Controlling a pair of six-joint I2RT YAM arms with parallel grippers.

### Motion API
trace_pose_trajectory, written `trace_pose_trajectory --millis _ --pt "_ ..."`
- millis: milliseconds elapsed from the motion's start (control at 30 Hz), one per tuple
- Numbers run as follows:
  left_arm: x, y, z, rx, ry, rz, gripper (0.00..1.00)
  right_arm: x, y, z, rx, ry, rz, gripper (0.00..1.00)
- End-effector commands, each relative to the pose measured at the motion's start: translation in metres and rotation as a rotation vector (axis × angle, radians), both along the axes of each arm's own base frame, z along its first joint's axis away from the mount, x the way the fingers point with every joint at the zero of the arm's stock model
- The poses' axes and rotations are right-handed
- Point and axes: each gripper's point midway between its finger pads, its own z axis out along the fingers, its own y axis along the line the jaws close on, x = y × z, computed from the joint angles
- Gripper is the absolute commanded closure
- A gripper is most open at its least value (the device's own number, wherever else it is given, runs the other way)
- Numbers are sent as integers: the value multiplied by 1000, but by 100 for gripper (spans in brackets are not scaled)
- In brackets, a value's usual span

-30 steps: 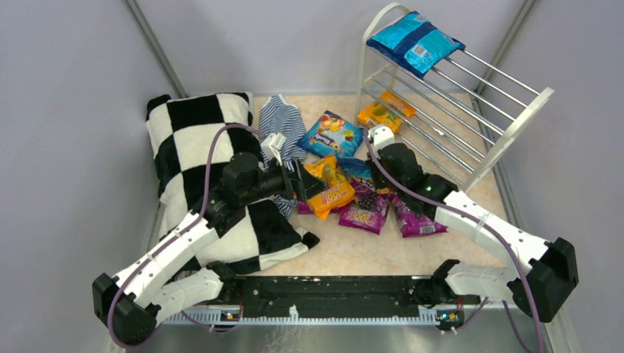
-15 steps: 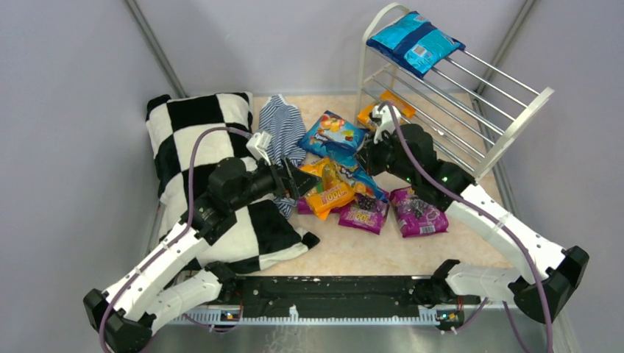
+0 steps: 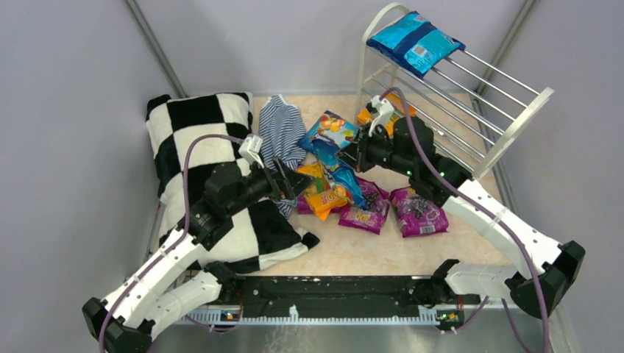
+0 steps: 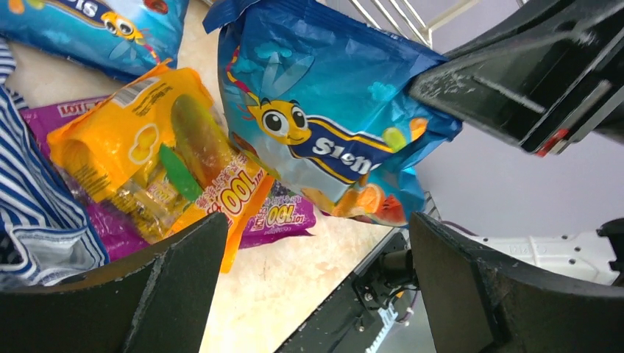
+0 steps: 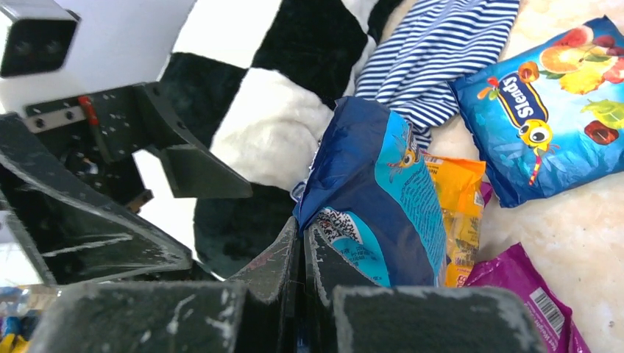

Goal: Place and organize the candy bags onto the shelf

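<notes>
Blue candy bag [image 3: 343, 178] had risen off the pile [image 3: 368, 213]; we noted right gripper [image 3: 353, 156] clamped on its edge, swinging left, away from shelf [image 3: 524, 123]. Left gripper [image 3: 291, 181] gaped wide, empty.

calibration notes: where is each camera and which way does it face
Top external: fixed above and behind the bases, looking down on shelf and pillow; left arm and right arm show.
Left wrist: on the left arm, looking through its open left tool at the blue bag.
Right wrist: on the right arm, facing the pillow; right tool shut on that bag.
Shared: both wrist views show that bag and the opposite tool.
</notes>
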Motion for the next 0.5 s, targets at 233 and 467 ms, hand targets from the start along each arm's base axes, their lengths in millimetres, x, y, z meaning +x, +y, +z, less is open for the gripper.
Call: trace_pose_trajectory --millis 233,467 --pt "10 1 15 -146 421 28 1 16 25 58 -13 -413 150 100" --pt "31 -17 20 -300 589 -87 1 -7 39 31 10 -466 319 100"
